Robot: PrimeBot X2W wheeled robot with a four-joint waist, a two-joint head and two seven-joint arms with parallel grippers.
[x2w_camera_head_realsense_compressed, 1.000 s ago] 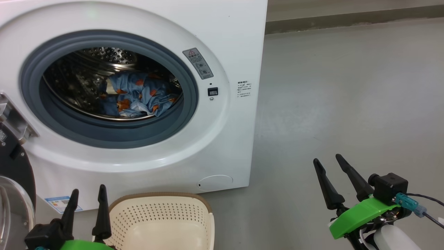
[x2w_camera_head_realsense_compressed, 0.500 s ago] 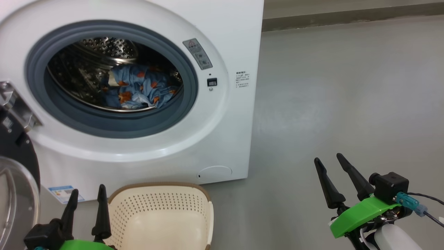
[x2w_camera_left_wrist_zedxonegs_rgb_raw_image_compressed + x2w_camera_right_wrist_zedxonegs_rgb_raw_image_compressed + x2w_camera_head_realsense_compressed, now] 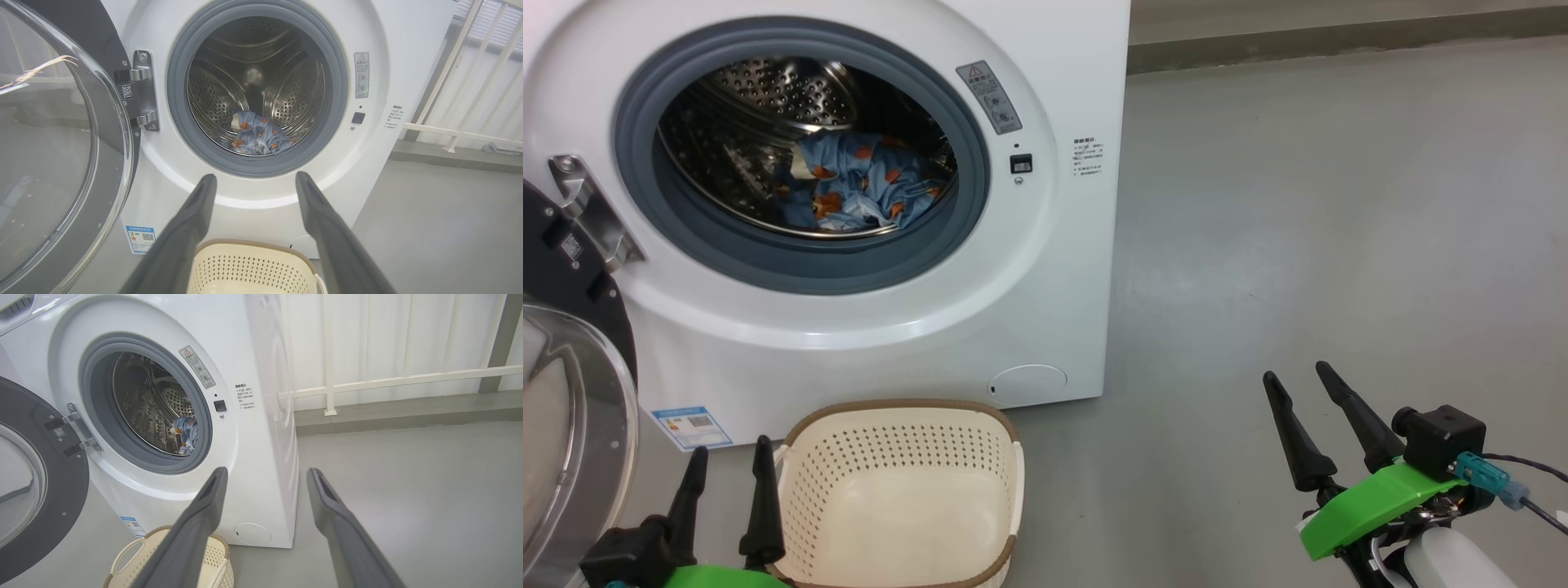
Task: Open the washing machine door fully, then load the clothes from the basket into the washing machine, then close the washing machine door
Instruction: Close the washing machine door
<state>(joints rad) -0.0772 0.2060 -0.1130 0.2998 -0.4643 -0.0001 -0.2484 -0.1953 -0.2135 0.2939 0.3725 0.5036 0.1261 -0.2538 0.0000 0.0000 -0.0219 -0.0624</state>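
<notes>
At the lower left of the head view, the left end effector (image 3: 730,449) hangs with its two dark fingers parted and nothing between them. Low on the right, well away from the machine, the right end effector (image 3: 1294,373) is likewise spread and empty.

Just beyond the left fingers stands the basket (image 3: 903,406), bare inside, close under the front of the washing machine (image 3: 1045,269). The clothes (image 3: 862,184) lie in a soft heap at the bottom of the steel drum, right by the grey gasket (image 3: 800,273), so loading looks done and closing is the step left.

The washing machine door (image 3: 588,310) stands swung wide on its metal hinge (image 3: 592,212) at the left. It is probably stiff and fairly heavy, with a glossy face that a finger may slide on. A push on the black rim far from the hinge, not on the bulging glass, should turn it most easily.

The basket sits near the door's sweep and may need watching. Bare grey floor (image 3: 1339,245) lies to the right.
</notes>
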